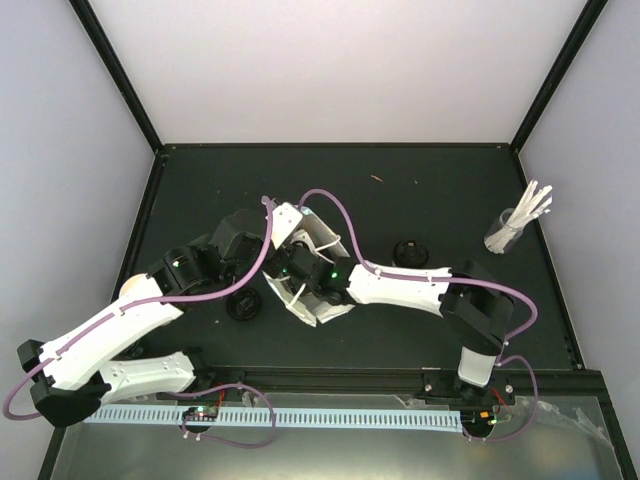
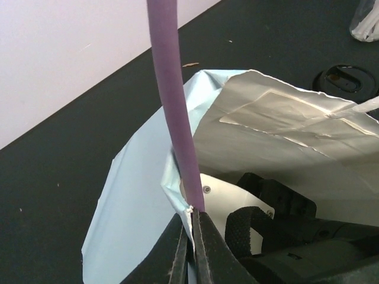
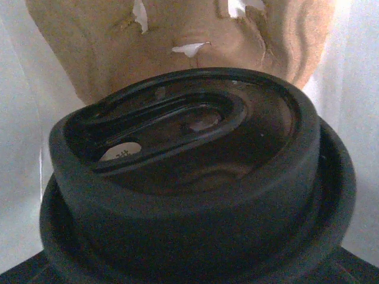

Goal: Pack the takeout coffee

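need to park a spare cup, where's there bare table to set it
Bare table runs along the far edge, from the left corner to the glass of sticks. The middle is crowded: both arms meet at the bag, a black lid on each side.

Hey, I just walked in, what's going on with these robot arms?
The left hand is pinched shut on the rim of the light-blue paper bag, holding it open. The right arm reaches inside, where its camera sits close over a black round plastic lid, with the brown moulded-pulp cup carrier behind it. Whether it grips anything cannot be seen. Two other black lids lie outside the bag.
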